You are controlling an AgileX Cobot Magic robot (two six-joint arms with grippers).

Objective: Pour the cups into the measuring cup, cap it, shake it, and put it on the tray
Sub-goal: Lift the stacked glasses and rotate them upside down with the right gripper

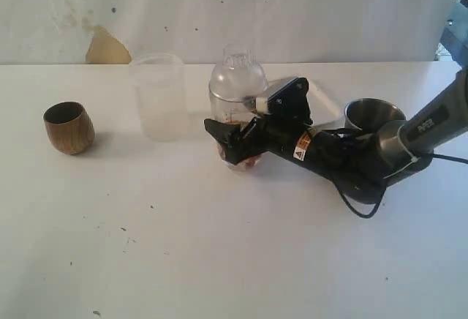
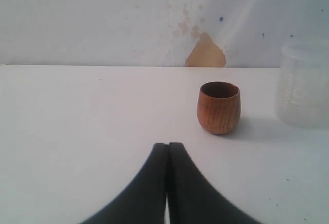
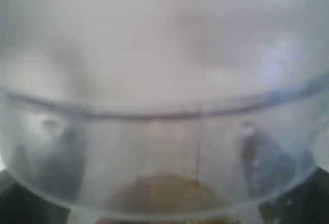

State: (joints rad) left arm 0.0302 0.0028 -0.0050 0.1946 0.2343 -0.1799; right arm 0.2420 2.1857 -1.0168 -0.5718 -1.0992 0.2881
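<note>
Right hand (image 1: 232, 147) straddles the capped measuring cup's (image 1: 228, 107) lower wall, grip uncertain; the light plastic looks slippery, best squeezed mid-body. Left hand (image 2: 167, 148) sits clenched, empty.

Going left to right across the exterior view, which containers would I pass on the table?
wooden cup → frosted cup → measuring cup, with its domed cap on → steel tumbler

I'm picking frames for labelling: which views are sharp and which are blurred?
Right wrist view: blurred throughout, the measuring cup fills it, too close to focus. Left wrist view: wooden cup sharp, with a soft shadow beside it. Exterior view: slightly soft but readable, steel tumbler distinct.
</note>
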